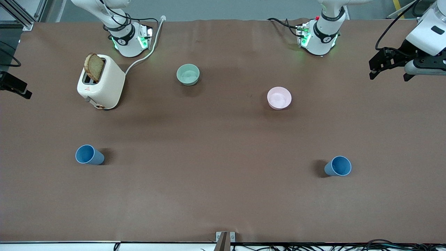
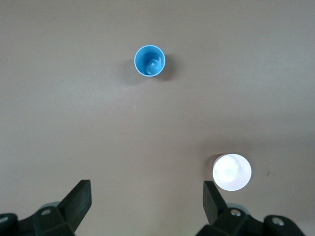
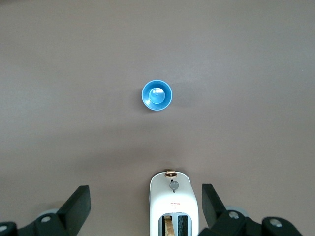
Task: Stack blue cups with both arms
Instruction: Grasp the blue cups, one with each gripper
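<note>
1. The two blue cups stand upright on the table (image 1: 223,202), mouths up, well apart from each other and both toward the front camera's side.
2. One blue cup (image 1: 89,154) stands toward the right arm's end of the table, nearer to the front camera than the toaster (image 1: 101,82); the right wrist view shows it from above (image 3: 157,96) with nothing inside.
3. The other blue cup (image 1: 338,166) stands toward the left arm's end, nearer to the front camera than the pink bowl (image 1: 279,98); the left wrist view looks down into it (image 2: 150,61).
4. Neither cup is touched by a hand, and they are not yet stacked.
5. The left hand (image 1: 390,66) hangs high over the left arm's end of the table, its fingers (image 2: 78,199) spread wide and gripping nothing.
6. The right hand (image 1: 15,87) shows at the edge of the front view over the right arm's end, beside the toaster; its fingers (image 3: 78,201) are likewise spread wide with nothing between them.
7. The white toaster holds a slice of brown bread (image 1: 94,67) standing up out of one slot.
8. A pale green bowl (image 1: 188,74) sits between the toaster and the pink bowl, farther from the front camera than both cups.
</note>
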Controlling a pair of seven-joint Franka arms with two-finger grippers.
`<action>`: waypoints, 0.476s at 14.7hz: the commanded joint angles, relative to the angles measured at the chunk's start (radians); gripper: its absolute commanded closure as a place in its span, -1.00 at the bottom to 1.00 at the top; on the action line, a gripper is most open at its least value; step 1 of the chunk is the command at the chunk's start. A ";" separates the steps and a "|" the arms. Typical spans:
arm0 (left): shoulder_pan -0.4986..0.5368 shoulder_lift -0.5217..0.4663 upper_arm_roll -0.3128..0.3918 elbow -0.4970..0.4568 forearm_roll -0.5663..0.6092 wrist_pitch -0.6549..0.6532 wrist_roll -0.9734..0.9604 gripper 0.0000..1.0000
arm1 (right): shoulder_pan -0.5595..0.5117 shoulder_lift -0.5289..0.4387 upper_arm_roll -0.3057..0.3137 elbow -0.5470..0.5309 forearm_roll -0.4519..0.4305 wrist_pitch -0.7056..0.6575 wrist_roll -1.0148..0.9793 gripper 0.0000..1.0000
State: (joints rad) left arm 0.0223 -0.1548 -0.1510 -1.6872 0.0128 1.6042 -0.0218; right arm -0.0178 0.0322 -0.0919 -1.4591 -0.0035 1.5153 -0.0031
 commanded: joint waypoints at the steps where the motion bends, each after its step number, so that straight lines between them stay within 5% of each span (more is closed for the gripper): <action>1: -0.004 0.011 0.007 0.023 -0.002 -0.012 -0.012 -1.00 | -0.002 -0.018 0.004 -0.015 -0.018 0.011 0.020 -1.00; 3: -0.001 0.032 0.010 0.035 -0.002 -0.010 -0.007 -1.00 | -0.004 -0.017 0.004 -0.015 -0.018 0.014 0.018 -1.00; 7: 0.007 0.240 0.013 0.145 0.009 0.015 0.002 -1.00 | -0.005 -0.017 0.001 -0.015 -0.018 0.013 0.017 -1.00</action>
State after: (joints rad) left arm 0.0297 -0.0540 -0.1395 -1.6317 0.0136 1.6097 -0.0225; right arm -0.0185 0.0322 -0.0940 -1.4589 -0.0040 1.5213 -0.0026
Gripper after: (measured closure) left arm 0.000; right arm 0.000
